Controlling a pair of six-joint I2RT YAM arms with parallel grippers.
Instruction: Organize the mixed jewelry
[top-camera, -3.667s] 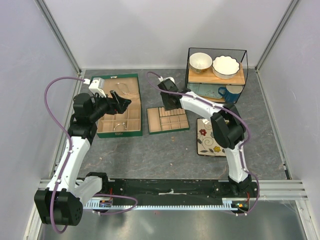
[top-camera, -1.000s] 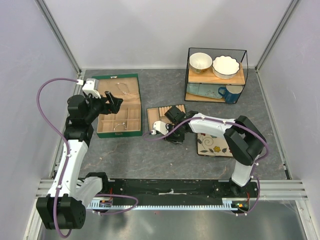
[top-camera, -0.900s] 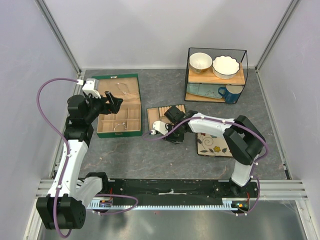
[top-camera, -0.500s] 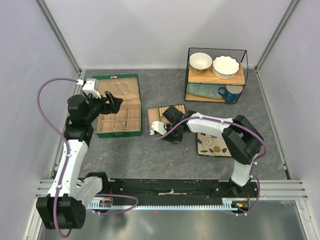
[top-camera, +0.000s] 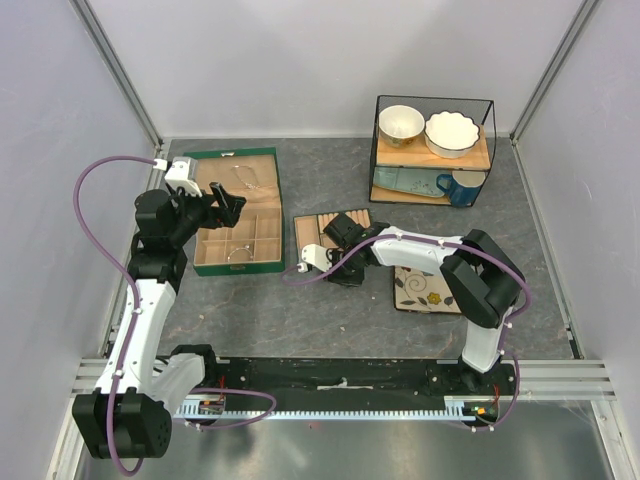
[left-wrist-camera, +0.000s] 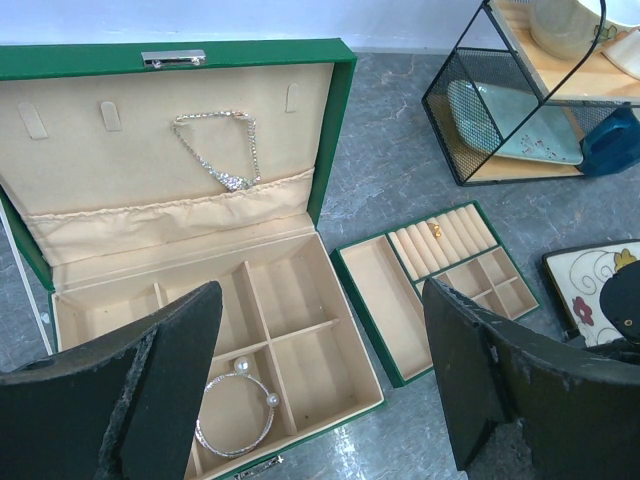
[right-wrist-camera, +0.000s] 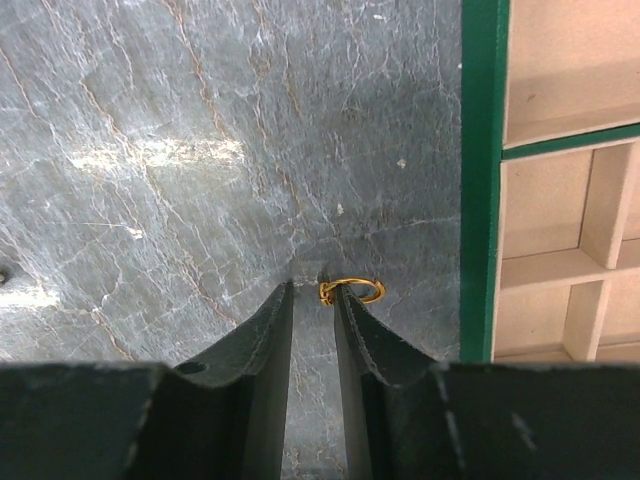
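Right gripper down on the table, jaws pinched to a narrow slit with the gold ring at their tips, just beside the tray rim — can't tell if it's clamped; left gripper wide open, holding nothing, above the jewelry box.

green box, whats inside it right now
A silver bangle with pearl ends lies in a front compartment, and a chain necklace hangs on the lid lining. The other visible compartments look empty. The box's left edge is partly hidden behind the left gripper.
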